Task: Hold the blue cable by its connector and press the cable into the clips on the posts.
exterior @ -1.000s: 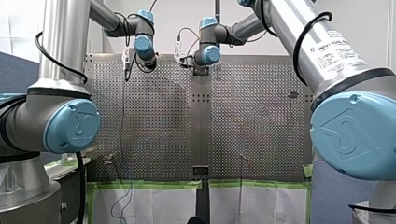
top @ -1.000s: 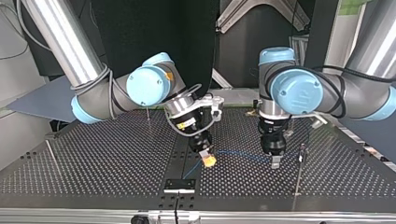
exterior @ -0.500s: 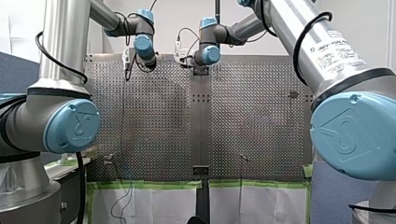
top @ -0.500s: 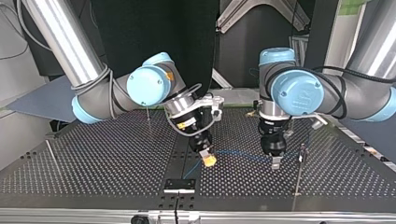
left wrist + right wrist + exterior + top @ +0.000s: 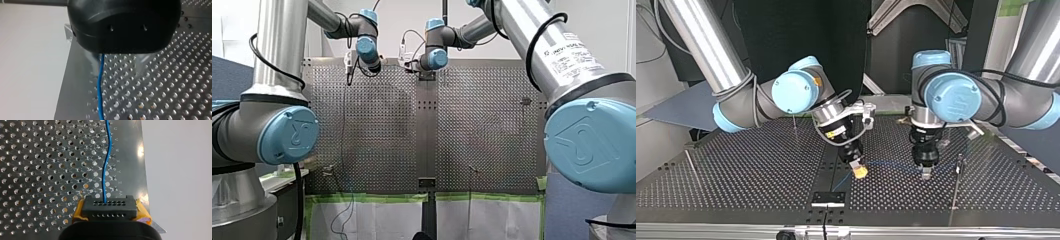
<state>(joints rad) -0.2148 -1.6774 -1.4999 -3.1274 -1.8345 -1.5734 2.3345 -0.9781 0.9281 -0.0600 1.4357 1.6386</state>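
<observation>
Where my right gripper (image 5: 110, 214) presses its yellow pads (image 5: 77, 212) on the black connector (image 5: 109, 206), the blue cable (image 5: 106, 165) goes out ahead over the perforated table (image 5: 37, 170). In the top view it runs across to my left gripper (image 5: 926, 173). That gripper's black body covers the cable in the left wrist view, so I cannot tell whether it grips it.

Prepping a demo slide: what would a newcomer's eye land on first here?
First, the blue cable, bright against the perforated table, running out of a black connector clamped between my right gripper's yellow pads. In the top view it spans across to my left gripper.
</observation>
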